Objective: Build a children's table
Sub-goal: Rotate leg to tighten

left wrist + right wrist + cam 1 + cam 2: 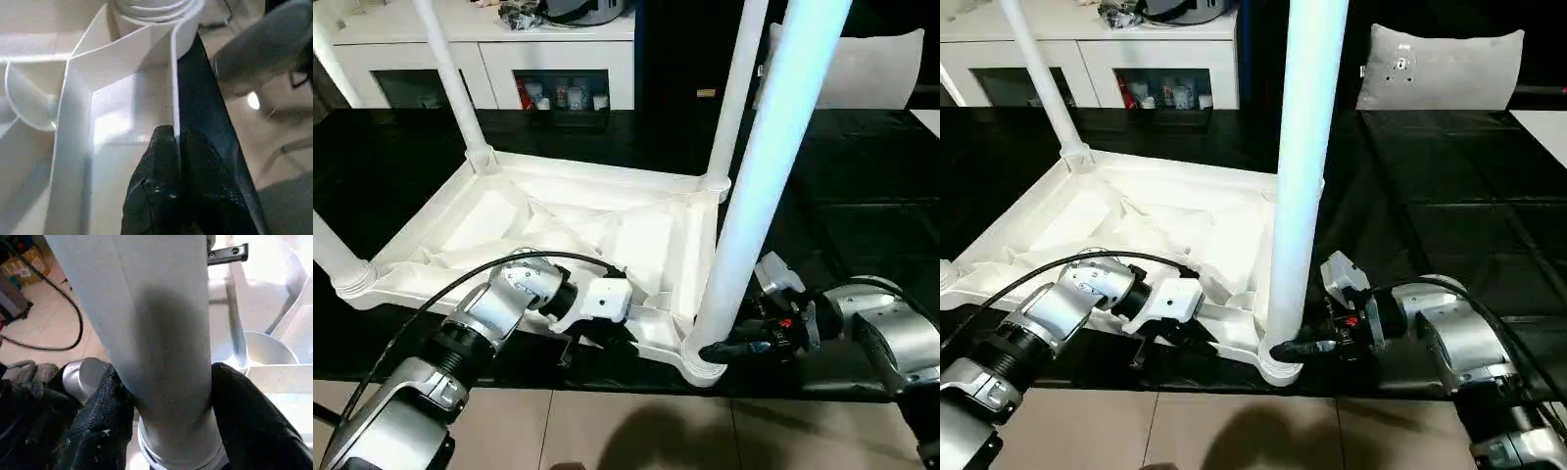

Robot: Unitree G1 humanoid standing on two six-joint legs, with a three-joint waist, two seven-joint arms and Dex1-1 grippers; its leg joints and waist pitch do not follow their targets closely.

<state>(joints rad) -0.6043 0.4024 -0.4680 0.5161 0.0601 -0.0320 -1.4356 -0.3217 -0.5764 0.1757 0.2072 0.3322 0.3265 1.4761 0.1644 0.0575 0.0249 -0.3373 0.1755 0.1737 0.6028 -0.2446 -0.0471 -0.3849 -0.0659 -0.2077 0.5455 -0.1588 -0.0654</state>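
The right gripper (1285,350) has its two black fingers (100,423) set on either side of the near-corner leg (759,186), low down, just above the round socket (697,368) the leg stands in; the fingers look pressed to the tube, so it reads as a grip on the leg. From that gripper the leg runs straight up and out of the top of the picture, its long axis upright and square to the upturned tabletop (558,230). The gripper reaches in level from the robot's right, across that axis. The left gripper (173,142) is closed on the thin near rim wall (173,73) of the tabletop, just beside the same socket, holding the top down on the black surface (1430,196). The right arm is the one on the leg, so any push or twist to seat it would probably go down along that upright axis into the socket. Three other legs (450,78) already stand at their corners.
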